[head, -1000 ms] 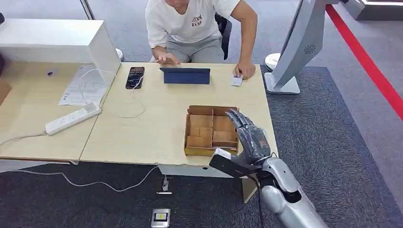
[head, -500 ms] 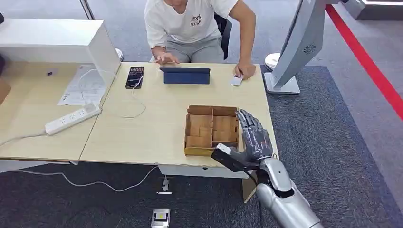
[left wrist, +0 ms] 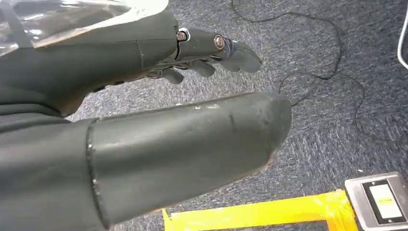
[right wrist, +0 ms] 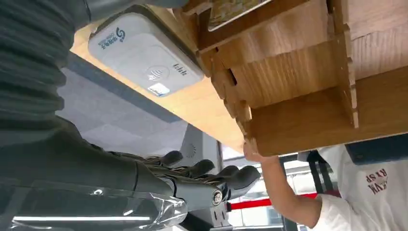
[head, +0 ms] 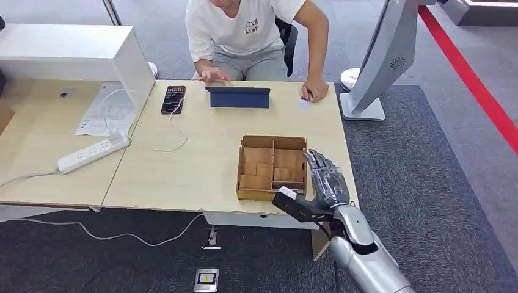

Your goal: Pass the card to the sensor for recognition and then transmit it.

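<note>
A small white card [head: 303,103] lies at the table's far right edge, under the fingers of a seated person's hand [head: 316,91]. My right hand [head: 327,179] hovers with fingers spread beside the right wall of the wooden compartment box [head: 272,167], holding nothing. In the right wrist view the white card sensor [right wrist: 144,55] sits on the tabletop next to the box [right wrist: 298,82], close to my right hand's fingers [right wrist: 202,171]. My left hand [left wrist: 144,110] hangs over grey carpet, fingers extended and holding nothing.
A dark blue tablet [head: 238,96], a black phone [head: 173,99], a power strip [head: 94,151] and papers [head: 107,110] lie on the table [head: 183,171]. A white machine stand [head: 379,61] rises at the right. Yellow tape [left wrist: 260,214] and a floor socket [left wrist: 380,199] lie below.
My right hand has drawn back from above the box's right compartments toward the table's near right edge. The person's hand stays at the card.
</note>
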Robot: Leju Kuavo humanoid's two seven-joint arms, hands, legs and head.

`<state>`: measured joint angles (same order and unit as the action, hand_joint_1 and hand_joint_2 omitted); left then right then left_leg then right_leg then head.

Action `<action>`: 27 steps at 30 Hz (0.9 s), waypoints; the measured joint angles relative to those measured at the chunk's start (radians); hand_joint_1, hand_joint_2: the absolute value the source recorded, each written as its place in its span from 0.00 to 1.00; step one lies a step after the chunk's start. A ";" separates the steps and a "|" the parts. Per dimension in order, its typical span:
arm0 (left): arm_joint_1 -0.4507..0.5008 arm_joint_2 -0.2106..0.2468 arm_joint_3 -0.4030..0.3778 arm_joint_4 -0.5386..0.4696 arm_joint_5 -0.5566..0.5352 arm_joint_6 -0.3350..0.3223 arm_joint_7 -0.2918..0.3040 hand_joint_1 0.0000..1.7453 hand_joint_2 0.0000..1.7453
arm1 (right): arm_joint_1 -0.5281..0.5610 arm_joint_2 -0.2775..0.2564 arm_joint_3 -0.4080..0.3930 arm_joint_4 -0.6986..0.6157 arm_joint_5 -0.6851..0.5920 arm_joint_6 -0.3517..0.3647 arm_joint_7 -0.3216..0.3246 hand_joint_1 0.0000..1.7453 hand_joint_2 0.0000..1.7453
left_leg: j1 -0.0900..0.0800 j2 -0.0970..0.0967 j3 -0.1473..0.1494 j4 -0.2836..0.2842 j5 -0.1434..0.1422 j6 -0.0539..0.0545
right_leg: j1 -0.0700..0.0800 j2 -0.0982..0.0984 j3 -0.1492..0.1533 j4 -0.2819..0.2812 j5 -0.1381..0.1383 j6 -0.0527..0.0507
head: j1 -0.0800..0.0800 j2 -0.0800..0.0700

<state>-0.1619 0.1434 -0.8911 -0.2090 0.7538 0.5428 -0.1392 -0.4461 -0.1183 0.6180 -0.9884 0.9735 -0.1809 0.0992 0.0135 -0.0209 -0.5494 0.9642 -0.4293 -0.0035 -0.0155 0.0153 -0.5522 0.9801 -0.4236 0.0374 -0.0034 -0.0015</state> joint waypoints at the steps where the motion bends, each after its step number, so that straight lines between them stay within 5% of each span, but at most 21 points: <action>1: 0.000 0.000 0.002 0.000 0.002 0.002 0.000 0.00 0.00 | 0.000 -0.001 0.000 -0.001 0.000 0.004 0.000 0.00 1.00 | 0.000 0.000 0.000 0.000 0.000 0.000 | 0.000 0.000 0.000 0.000 0.000 0.000 | 0.000 0.000; 22: 0.000 -0.006 0.018 0.000 0.006 0.007 0.001 0.00 0.00 | 0.011 0.002 0.000 -0.030 -0.022 0.067 -0.004 0.00 1.00 | 0.000 0.000 0.000 0.000 0.000 0.000 | 0.000 0.000 0.000 0.000 0.000 0.000 | 0.000 0.000; 24: 0.000 -0.009 0.018 0.000 0.007 0.007 0.002 0.00 0.00 | -0.011 0.023 0.008 -0.016 -0.045 0.103 -0.075 0.00 1.00 | 0.000 0.000 0.000 0.000 0.000 0.000 | 0.000 0.000 0.000 0.000 0.000 0.000 | 0.000 0.000; 27: -0.001 -0.010 0.019 0.000 0.007 0.007 0.002 0.00 0.00 | -0.022 0.036 0.011 -0.005 -0.048 0.120 -0.085 0.00 1.00 | 0.000 0.000 0.000 0.000 0.000 0.000 | 0.000 0.000 0.000 0.000 0.000 0.000 | 0.000 0.000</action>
<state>-0.1626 0.1332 -0.8725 -0.2094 0.7607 0.5497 -0.1369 -0.4679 -0.0821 0.6290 -0.9934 0.9255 -0.0611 0.0141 0.0135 -0.0208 -0.5495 0.9641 -0.4293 -0.0035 -0.0154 0.0152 -0.5520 0.9803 -0.4235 0.0374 -0.0034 -0.0015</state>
